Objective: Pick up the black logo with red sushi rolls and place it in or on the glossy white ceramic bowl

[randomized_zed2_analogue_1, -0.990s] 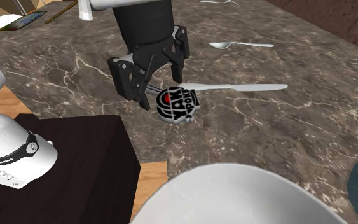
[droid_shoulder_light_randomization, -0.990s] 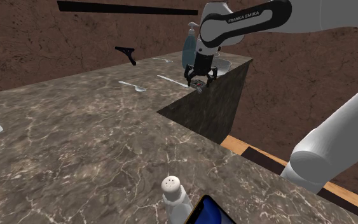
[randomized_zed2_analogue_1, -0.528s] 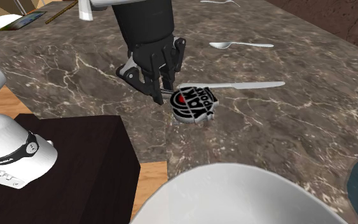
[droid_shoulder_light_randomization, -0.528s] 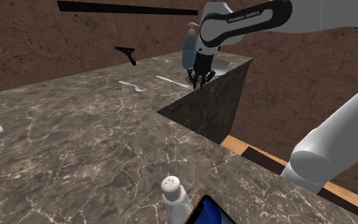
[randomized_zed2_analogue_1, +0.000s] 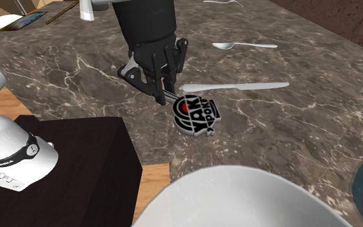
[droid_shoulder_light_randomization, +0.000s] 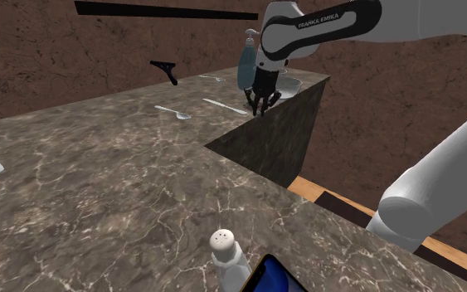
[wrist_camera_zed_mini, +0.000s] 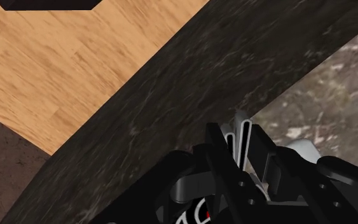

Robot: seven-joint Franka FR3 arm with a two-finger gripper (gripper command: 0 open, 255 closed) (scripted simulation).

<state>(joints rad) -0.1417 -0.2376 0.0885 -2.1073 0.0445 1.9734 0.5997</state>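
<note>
My gripper (randomized_zed2_analogue_1: 162, 95) is closed, fingers together on the logo's thin chopstick end, tips down at the marble counter (randomized_zed2_analogue_1: 70, 61) near its edge. The black logo (randomized_zed2_analogue_1: 196, 116) with red sushi is held by that end between my tips, near the knife (randomized_zed2_analogue_1: 238, 86). The white bowl (randomized_zed2_analogue_1: 238, 197) sits apart from it.

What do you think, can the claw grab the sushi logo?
Yes, it already has: the claw is shut on the logo's chopstick end. Nothing blocks the way, so lifting it should work.
</note>
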